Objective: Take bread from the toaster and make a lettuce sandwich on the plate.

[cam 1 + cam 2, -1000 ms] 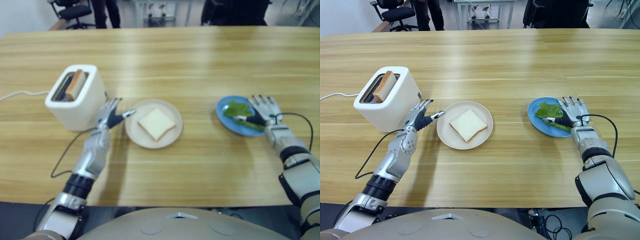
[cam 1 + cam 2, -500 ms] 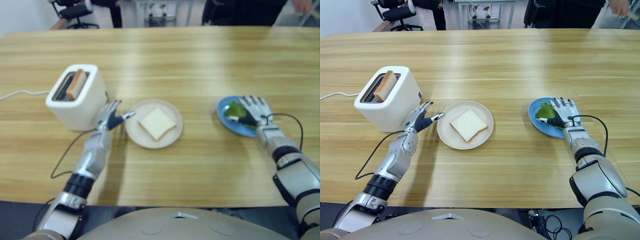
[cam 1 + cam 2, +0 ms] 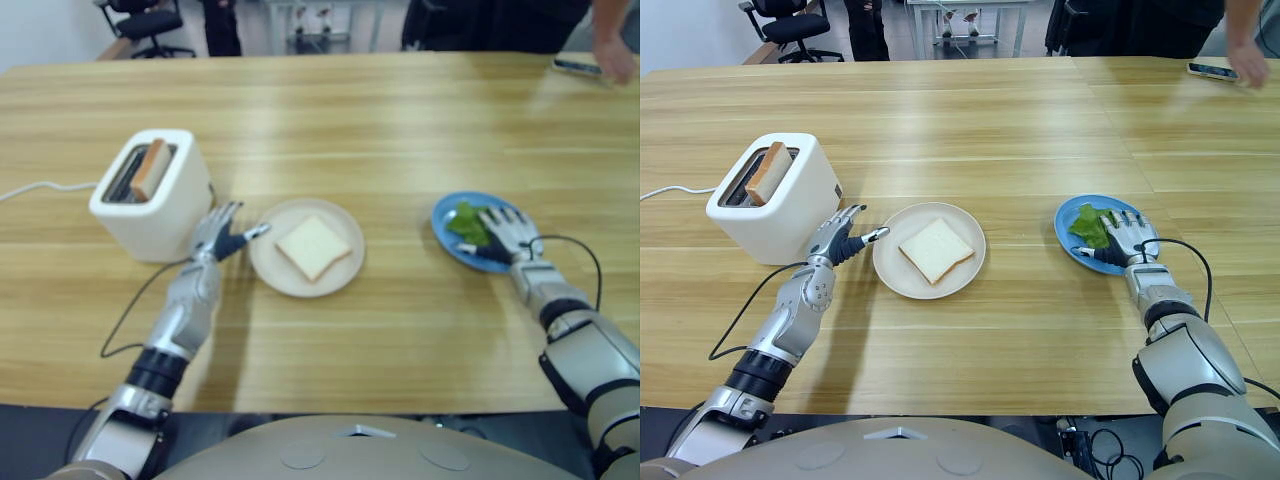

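Note:
A white toaster [image 3: 765, 200] stands at the left with one slice of bread [image 3: 770, 172] upright in its slot. A beige plate [image 3: 895, 275] in the middle holds a slice of bread [image 3: 936, 250] lying flat. My left hand [image 3: 840, 240] hovers open between the toaster and the plate, holding nothing. A blue plate [image 3: 1068, 245] at the right carries green lettuce [image 3: 1090, 225]. My right hand [image 3: 1122, 240] lies over the blue plate's near right part, fingers spread on the lettuce.
A white cord [image 3: 670, 190] runs left from the toaster. A black cable [image 3: 745, 305] trails beside my left arm. A dark phone [image 3: 1205, 70] lies at the far right with a person's hand [image 3: 1245, 65] by it.
My right hand has slid left and slightly nearer over the blue plate and onto the lettuce. The left hand has stayed in place.

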Controlling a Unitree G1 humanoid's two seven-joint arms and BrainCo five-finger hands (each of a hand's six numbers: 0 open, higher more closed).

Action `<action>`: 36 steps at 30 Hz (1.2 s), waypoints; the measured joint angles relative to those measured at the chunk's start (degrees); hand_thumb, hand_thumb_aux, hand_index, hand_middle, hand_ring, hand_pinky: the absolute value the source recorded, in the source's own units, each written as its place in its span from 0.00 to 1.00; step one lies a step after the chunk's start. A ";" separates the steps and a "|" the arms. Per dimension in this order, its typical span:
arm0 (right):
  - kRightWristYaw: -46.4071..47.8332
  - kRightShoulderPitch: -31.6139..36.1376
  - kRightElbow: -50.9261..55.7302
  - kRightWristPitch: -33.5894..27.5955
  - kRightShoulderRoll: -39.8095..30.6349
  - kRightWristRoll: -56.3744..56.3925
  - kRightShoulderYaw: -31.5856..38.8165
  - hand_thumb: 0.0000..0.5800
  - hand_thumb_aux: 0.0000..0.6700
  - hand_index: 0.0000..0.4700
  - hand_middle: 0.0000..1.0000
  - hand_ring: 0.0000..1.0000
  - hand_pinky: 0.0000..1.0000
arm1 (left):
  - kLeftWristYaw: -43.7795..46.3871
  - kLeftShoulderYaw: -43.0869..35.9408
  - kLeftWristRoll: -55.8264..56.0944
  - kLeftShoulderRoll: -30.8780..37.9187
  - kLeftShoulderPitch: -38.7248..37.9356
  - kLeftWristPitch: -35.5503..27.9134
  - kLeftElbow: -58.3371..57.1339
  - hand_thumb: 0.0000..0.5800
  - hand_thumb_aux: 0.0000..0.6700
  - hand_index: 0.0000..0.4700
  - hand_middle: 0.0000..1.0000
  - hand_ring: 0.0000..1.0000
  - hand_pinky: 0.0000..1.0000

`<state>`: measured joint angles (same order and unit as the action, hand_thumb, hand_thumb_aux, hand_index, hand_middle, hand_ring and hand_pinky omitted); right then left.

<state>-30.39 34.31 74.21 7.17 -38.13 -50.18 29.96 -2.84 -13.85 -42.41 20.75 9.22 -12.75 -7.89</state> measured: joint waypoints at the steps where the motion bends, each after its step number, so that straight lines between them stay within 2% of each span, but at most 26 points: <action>1: -0.01 0.06 -0.15 0.06 0.11 0.19 -0.01 0.94 0.75 0.73 0.00 0.00 0.00 | 0.01 0.00 0.00 0.00 -0.01 0.00 0.00 0.00 0.00 0.00 0.00 0.00 0.00; 2: 0.00 0.15 -0.31 0.12 0.22 0.27 -0.01 0.96 0.79 0.77 0.00 0.00 0.00 | 0.02 -0.01 0.00 0.00 -0.02 0.01 0.00 0.00 0.00 0.00 0.00 0.00 0.00; 3: 0.00 0.33 -0.49 0.24 0.31 0.34 -0.01 0.96 0.79 0.77 0.00 0.00 0.00 | 0.03 -0.02 0.00 0.00 -0.04 0.01 0.00 0.00 0.00 0.00 0.00 0.00 0.00; 4: 0.01 0.50 -0.66 0.42 0.45 0.41 -0.01 0.98 0.85 0.84 0.00 0.00 0.00 | 0.04 -0.04 0.00 0.00 -0.05 0.04 0.00 0.00 0.00 0.00 0.00 0.00 0.00; 14: 0.05 0.19 -0.82 1.23 0.58 1.56 -0.06 0.97 0.84 0.82 0.00 0.00 0.00 | 0.13 -0.81 0.00 -0.01 -0.52 0.24 0.00 0.00 0.00 0.00 0.00 0.00 0.00; 18: 0.11 0.13 -0.83 1.44 0.57 1.68 -0.17 1.00 1.00 0.98 0.00 0.00 0.00 | 0.13 -0.91 0.00 -0.01 -0.53 0.24 0.00 0.00 0.00 0.00 0.00 0.00 0.00; 21: 0.23 0.08 -0.84 1.99 0.51 2.25 -0.42 1.00 1.00 0.98 0.00 0.00 0.00 | 0.13 -0.94 0.00 -0.01 -0.53 0.24 0.00 0.00 0.00 0.00 0.00 0.00 0.00; 22: 0.25 0.03 -0.85 2.26 0.46 2.64 -0.57 1.00 1.00 0.98 0.36 0.36 0.36 | 0.13 -0.95 0.00 -0.01 -0.53 0.24 0.00 0.00 0.00 0.00 0.00 0.00 0.00; 23: 0.25 -0.02 -0.91 2.50 0.37 2.84 -0.67 1.00 1.00 0.98 0.98 0.98 0.98 | 0.13 -0.96 0.01 -0.01 -0.53 0.24 0.00 0.00 0.00 0.00 0.00 0.00 0.00; 32: -1.47 -1.97 -3.06 5.80 -1.19 6.52 -2.95 1.00 1.00 0.98 1.00 1.00 1.00 | 0.09 -0.97 0.02 -0.01 -0.60 0.27 0.00 0.00 0.00 0.00 0.00 0.00 0.00; 36: -2.94 -3.55 -7.24 6.72 -2.85 6.82 -3.62 1.00 1.00 0.98 1.00 1.00 1.00 | 0.05 -1.00 0.06 -0.02 -0.71 0.37 0.00 0.00 0.00 0.00 0.00 0.00 0.00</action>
<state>-33.33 30.76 66.97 13.88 -40.97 -43.36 26.34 -2.79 -14.85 -42.34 20.73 8.51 -12.37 -7.89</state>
